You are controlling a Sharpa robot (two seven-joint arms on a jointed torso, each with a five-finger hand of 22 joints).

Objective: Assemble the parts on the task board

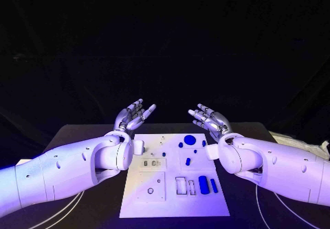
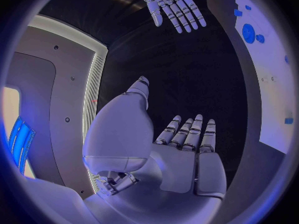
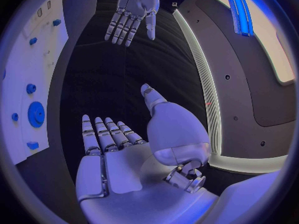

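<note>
Both silver hands, left hand and right hand, hover palms facing each other, fingers spread, holding nothing, beyond the white rectangular task board on the black table. Small blue plastic parts lie on the board. Assembly appears unstarted; the next move calls for lowering a hand onto a part.

The task board lies on the worktop, between the left hand and right hand, nearer than both; parts lie on it.
</note>
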